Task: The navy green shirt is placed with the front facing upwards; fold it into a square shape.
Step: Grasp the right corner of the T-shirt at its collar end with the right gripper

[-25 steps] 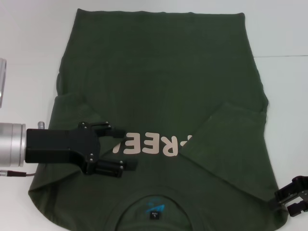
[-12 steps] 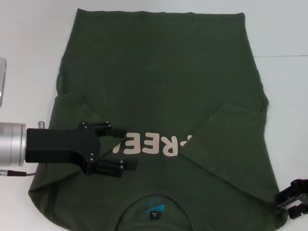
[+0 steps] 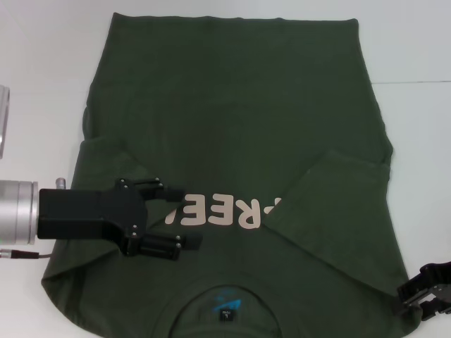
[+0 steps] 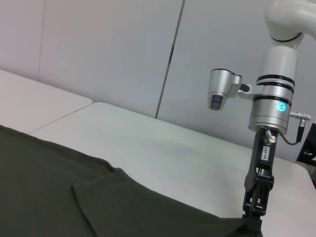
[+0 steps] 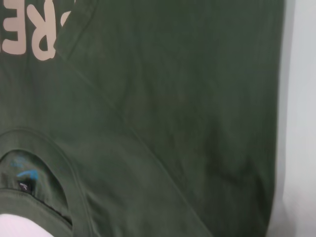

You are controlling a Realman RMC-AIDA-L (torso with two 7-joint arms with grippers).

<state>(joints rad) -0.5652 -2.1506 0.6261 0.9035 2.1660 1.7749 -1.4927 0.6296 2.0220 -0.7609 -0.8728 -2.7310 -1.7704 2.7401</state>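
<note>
In the head view, the large dark olive-green cotton T-shirt [image 3: 239, 141] lies flat on the white worktop [image 3: 42, 63] and fills the middle of the frame. Its collar with a small blue-marked neck label [image 3: 227, 304] is at the lower edge. Pale cream block letters [image 3: 222, 211] cross the chest. Both short sleeves are folded inward over the body; the right one makes a slanted flap at the right centre. The left pincer [image 3: 184, 217], black on a silver wrist, reaches in from the left edge and sits over the folded left sleeve, just beside the letters; its two fingers stand apart, so it is open and holds nothing. The right pincer [image 3: 428, 296] is at the lower right corner, at the shirt's edge; I cannot tell if it is open or closed.

In the left wrist view, the shirt covers the lower left of the frame, and the right arm stands upright at the right side, its pincer touching the cloth edge.

In the right wrist view, the shirt fills almost the whole frame, with letters in the upper left corner and the collar in the lower left.
</note>
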